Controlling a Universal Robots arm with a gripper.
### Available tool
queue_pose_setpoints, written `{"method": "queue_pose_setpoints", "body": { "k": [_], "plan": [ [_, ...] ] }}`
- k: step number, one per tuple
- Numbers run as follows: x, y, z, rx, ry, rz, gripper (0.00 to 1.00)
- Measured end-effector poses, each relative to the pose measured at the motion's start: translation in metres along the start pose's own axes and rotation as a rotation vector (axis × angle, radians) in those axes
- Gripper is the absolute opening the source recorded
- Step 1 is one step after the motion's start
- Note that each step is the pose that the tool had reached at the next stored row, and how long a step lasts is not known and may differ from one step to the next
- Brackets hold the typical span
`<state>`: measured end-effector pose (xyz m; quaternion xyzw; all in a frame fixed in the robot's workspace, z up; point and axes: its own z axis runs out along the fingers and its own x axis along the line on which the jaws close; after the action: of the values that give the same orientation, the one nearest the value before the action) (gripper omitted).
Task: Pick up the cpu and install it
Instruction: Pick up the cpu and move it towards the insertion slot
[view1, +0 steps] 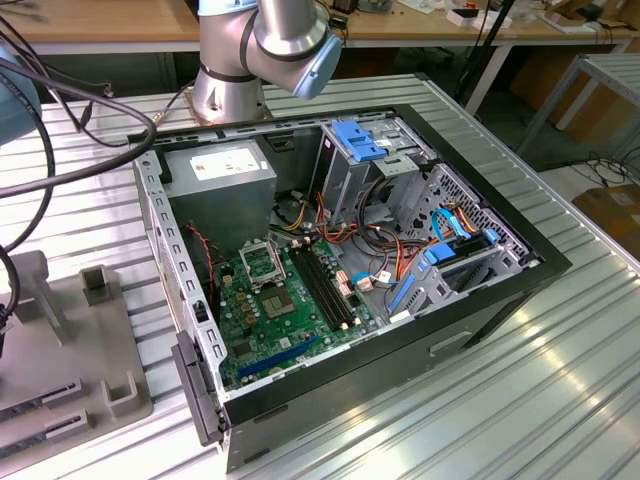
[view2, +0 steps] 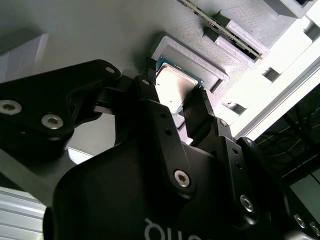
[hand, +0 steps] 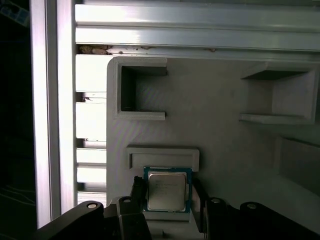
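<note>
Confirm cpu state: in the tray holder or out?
In. The cpu lies flat in a recess of the grey tray in both wrist views, with the gripper right at it.

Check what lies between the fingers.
The cpu lies between the fingers, seated in a recess of the grey tray; both wrist views show it. A thin gap shows beside one finger in the first wrist view.

We log a ribbed aluminium table (view1: 560, 380). Directly on it we see an open black computer case (view1: 330, 400) mid-table, the arm base (view1: 228, 95) just beyond the case, a grey fixture plate (view1: 40, 370) at the exterior view's left, and black cables (view1: 110, 147) trailing over that side. In the first wrist view we see the cpu (hand: 167, 190) lying flat in a pocket of the plate.
</note>
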<state>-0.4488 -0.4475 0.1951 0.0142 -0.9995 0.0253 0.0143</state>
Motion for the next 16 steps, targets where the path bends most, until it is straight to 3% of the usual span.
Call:
{"method": "queue_pose_setpoints", "body": {
  "k": [16],
  "plan": [
    [0.0003, -0.0009, -0.0185, -0.0001, 0.0058, 0.000, 0.47]
  ]
}}
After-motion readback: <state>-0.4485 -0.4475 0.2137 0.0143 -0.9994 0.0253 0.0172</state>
